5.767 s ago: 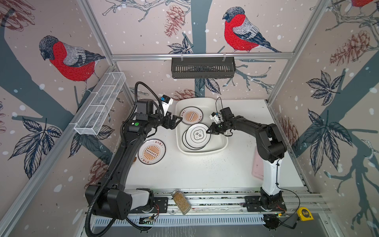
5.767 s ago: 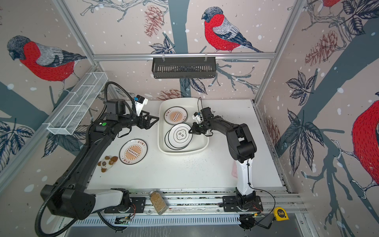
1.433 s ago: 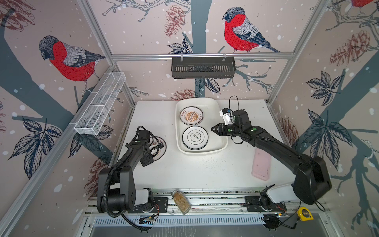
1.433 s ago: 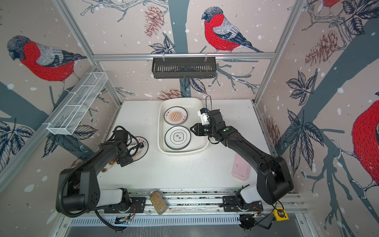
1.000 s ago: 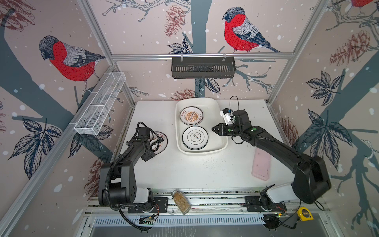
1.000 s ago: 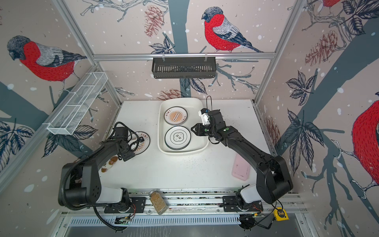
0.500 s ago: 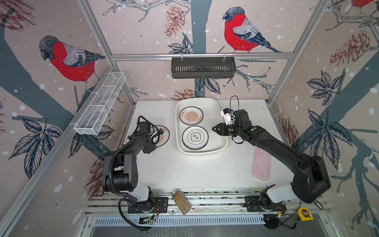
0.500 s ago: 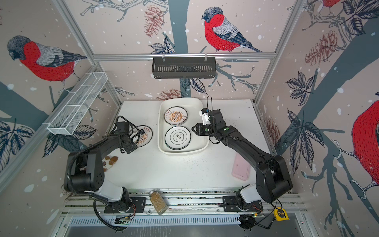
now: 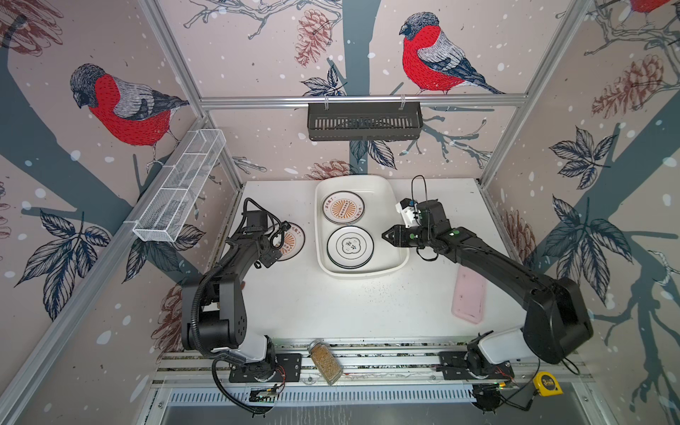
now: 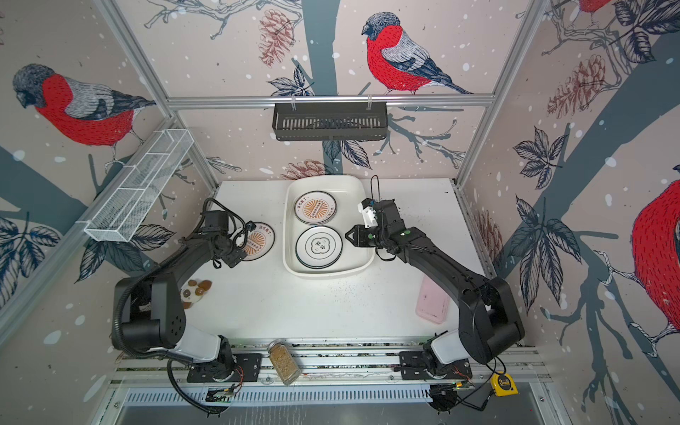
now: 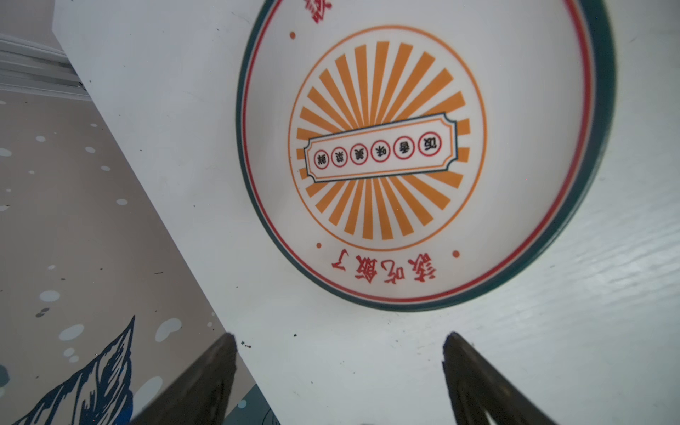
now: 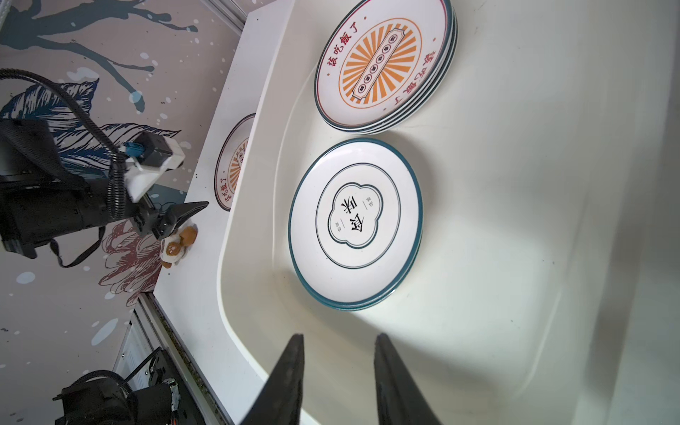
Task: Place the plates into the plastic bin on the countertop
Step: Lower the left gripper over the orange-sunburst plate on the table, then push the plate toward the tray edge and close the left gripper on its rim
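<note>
White table [image 9: 331, 301] is carrying one plate [image 9: 294, 241] just left of the bin [image 9: 386, 206], mid-frame. Left tool [image 11: 338, 338] is hovering spread beside it, probably needing a rim pinch next. Right tool [image 12: 338, 336] is hanging over the bin, slightly parted, empty.

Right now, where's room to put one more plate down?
Bare: the countertop in front of the plastic bin, left of the pink slab; also a strip inside the bin's right wall. Crowded: left of the bin, with the loose plate and left pincer.
</note>
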